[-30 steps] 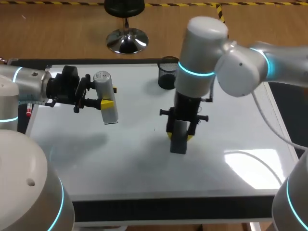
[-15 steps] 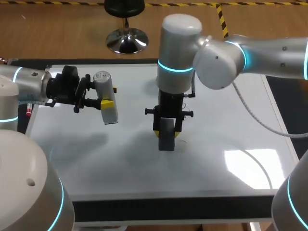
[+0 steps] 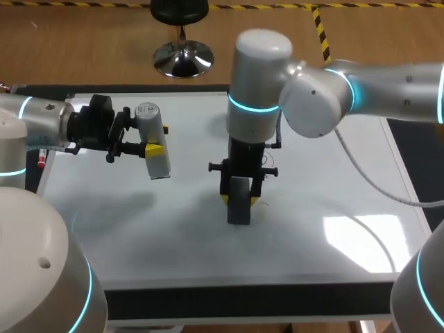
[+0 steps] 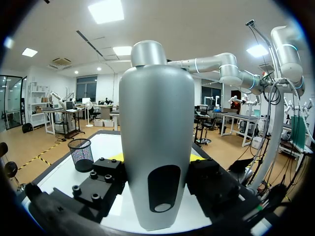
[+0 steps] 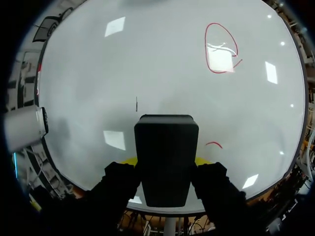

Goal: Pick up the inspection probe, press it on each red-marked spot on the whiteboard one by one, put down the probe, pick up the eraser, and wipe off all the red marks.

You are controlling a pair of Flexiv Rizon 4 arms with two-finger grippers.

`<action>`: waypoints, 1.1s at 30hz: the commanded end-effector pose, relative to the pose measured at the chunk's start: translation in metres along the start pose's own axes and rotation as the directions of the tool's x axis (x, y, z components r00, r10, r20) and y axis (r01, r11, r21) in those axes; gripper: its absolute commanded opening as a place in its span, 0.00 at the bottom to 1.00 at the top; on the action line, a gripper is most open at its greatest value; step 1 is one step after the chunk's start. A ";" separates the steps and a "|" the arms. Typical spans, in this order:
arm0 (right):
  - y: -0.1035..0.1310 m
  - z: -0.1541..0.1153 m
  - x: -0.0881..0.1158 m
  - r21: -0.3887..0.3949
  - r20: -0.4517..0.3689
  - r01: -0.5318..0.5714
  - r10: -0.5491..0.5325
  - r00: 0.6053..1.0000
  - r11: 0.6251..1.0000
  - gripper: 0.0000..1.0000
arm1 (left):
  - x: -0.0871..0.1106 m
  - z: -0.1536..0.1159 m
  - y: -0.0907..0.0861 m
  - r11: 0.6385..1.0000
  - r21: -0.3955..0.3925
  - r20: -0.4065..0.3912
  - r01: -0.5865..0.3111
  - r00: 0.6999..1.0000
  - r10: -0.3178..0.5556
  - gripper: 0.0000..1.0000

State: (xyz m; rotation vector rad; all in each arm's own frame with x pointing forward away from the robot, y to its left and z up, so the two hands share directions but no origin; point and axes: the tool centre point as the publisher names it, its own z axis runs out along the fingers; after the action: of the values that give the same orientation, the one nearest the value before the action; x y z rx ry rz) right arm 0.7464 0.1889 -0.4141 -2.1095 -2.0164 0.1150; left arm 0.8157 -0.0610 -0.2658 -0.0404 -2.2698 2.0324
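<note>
The inspection probe, a pale grey bottle-shaped cylinder, hangs above the left part of the whiteboard, with my left gripper shut on its middle. In the left wrist view the probe stands upright between the yellow tips. My right gripper points straight down, shut on the black eraser, whose lower end meets the board near the middle. In the right wrist view a red loop lies ahead of the eraser, and a short red arc sits just beside it.
A red marker pen lies at the board's left edge. A black mesh cup stands at the far side of the board, hidden by my right arm in the head view. The board's black frame runs along the near edge.
My right arm has carried the eraser leftward across the board, then a little toward the near edge. The left arm and probe have stayed still.
</note>
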 end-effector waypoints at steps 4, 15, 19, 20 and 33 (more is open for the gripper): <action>0.004 0.011 -0.012 0.015 -0.031 -0.007 0.008 1.000 1.000 0.00 | 0.000 -0.001 -0.001 1.000 0.000 -0.001 -0.002 1.000 0.002 0.00; 0.000 0.020 -0.032 0.036 -0.057 -0.056 0.058 0.997 0.998 0.00 | 0.000 -0.001 -0.001 1.000 0.000 -0.001 -0.002 1.000 0.002 0.00; -0.001 0.028 -0.042 0.049 -0.080 -0.074 0.078 0.994 0.996 0.00 | 0.000 -0.001 -0.001 1.000 0.000 -0.001 -0.002 1.000 0.002 0.00; -0.002 0.029 -0.043 0.051 -0.085 -0.079 0.084 0.993 0.996 0.00 | 0.000 -0.001 -0.001 1.000 0.000 -0.001 -0.002 1.000 0.002 0.00; -0.004 0.035 -0.072 0.093 -0.099 -0.140 0.149 0.984 0.986 0.00 | 0.000 -0.001 -0.001 1.000 0.000 -0.001 -0.002 1.000 0.002 0.00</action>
State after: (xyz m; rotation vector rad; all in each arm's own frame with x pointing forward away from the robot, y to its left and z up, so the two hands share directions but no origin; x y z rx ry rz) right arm 0.7367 0.1400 -0.4268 -2.1652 -1.7771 0.1229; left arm 0.8157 -0.0610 -0.2658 -0.0404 -2.2698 2.0324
